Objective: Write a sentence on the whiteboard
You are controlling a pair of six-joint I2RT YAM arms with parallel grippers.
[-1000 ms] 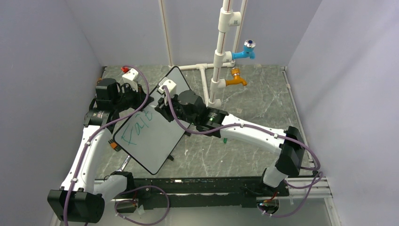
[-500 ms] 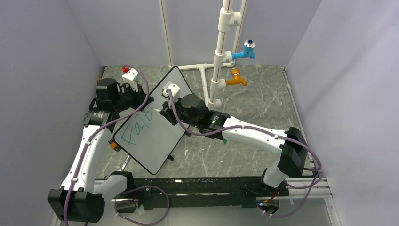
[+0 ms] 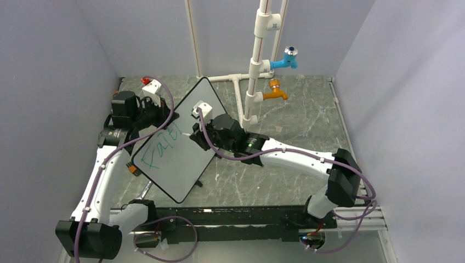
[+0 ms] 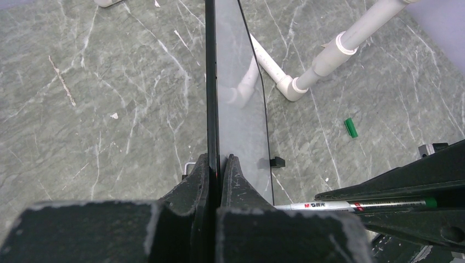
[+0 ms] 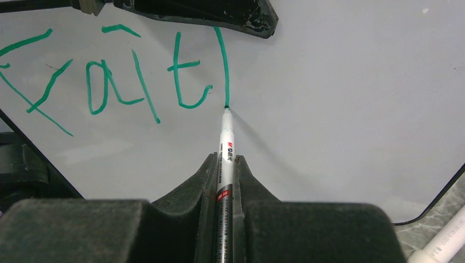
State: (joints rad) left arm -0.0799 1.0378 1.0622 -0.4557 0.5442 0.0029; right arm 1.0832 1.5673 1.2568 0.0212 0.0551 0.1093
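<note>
Entry: right gripper [image 5: 225, 164], clamped on marker [image 5: 226, 143], tip touching whiteboard [image 5: 340, 82] just ahead; left gripper [image 4: 218, 164] clamped on its rim. We feared hard pressing could twist it, skewing the sentence [image 5: 109, 82].

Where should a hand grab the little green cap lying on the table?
Probably across its middle, pinching the two long sides and coming straight down from above. The green cap lies flat on its side on the table. It is short and narrow, with bare space all round it, so nothing seems to block a top-down pinch.
</note>
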